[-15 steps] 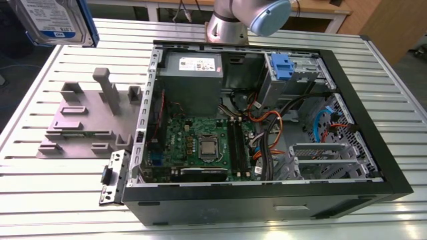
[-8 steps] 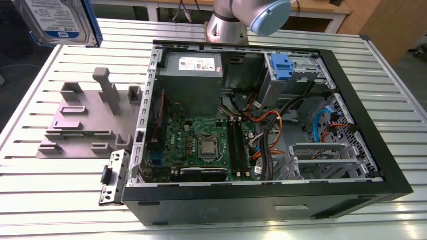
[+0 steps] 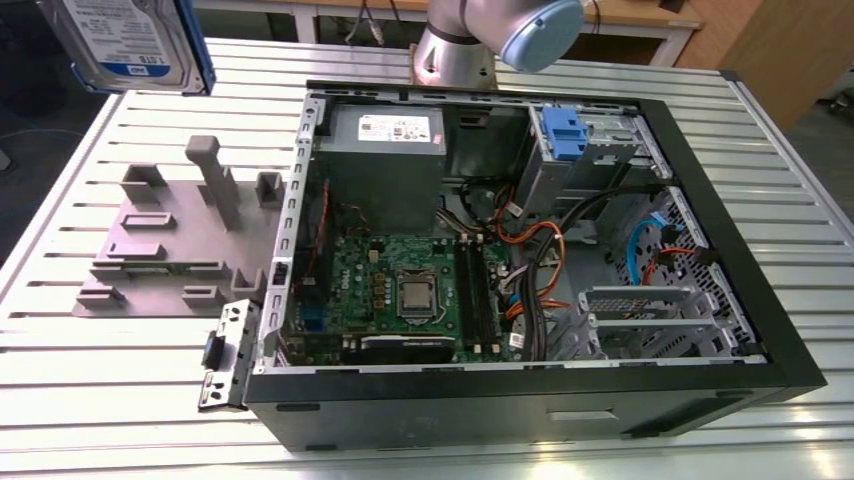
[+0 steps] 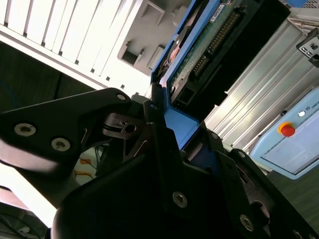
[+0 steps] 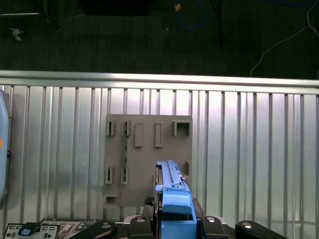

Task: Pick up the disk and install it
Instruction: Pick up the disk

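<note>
Now my pincer (image 4: pixel 167 130) pinches the disk (image 4: pixel 209 42) edge-on by its blue rail (image 5: pixel 174 209), above the grey fixture (image 5: pixel 149 159) on the counter (image 5: pixel 249 149), to the exterior view's left of the case (image 3: pixel 694 190).

The exterior view sits high off the arm and looks down at a slant on the ribbed aluminium desk (image 3: pixel 107 390). The open black computer tower case (image 3: pixel 534 405) is at mid frame and the grey plastic fixture plate (image 3: pixel 147 240) is at the exterior view's left. The disk (image 3: pixel 120 40), a flat silver hard drive with a white-and-blue label, hangs near that camera in the upper left of the frame.

The first wrist view faces straight down from well above, past the black end effector (image 5: pixel 177 231) gripping the disk (image 5: pixel 174 199), onto the fixture plate (image 5: pixel 149 149) and the desk (image 5: pixel 249 149).

The second wrist view is very near. It looks along the end effector (image 4: pixel 164 134) and the disk's green circuit-board face (image 4: pixel 209 45) towards the fixture plate (image 4: pixel 142 47) and the desk (image 4: pixel 75 30).

All three views share the fixture plate and the desk.
</note>
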`<state>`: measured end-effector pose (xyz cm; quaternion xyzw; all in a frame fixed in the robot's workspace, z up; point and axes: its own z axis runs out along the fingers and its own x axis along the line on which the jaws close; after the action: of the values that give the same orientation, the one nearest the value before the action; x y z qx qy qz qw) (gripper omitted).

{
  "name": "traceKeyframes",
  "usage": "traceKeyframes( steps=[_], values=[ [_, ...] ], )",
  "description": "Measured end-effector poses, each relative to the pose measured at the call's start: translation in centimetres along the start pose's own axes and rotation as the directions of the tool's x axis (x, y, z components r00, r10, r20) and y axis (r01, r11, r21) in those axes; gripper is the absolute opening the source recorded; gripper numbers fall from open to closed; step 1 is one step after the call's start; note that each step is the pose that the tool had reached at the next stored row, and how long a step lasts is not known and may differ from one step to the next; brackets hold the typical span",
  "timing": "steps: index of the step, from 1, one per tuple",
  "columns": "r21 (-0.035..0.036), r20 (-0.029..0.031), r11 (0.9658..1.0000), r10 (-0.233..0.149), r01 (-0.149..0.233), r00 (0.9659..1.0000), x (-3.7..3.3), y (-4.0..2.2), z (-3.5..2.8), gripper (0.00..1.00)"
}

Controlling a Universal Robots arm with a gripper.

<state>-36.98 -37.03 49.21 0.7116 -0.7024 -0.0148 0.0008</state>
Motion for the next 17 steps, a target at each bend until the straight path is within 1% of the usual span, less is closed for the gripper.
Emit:
traceKeyframes(
  steps=[7,17],
  values=[
    [0.0,0.0,1.0,0.0,0.0,1.0,0.01,-0.87,-0.02,0.37],
    [0.0,0.0,1.0,0.0,0.0,1.0,0.02,-1.69,-0.04,0.37]
  ],
)
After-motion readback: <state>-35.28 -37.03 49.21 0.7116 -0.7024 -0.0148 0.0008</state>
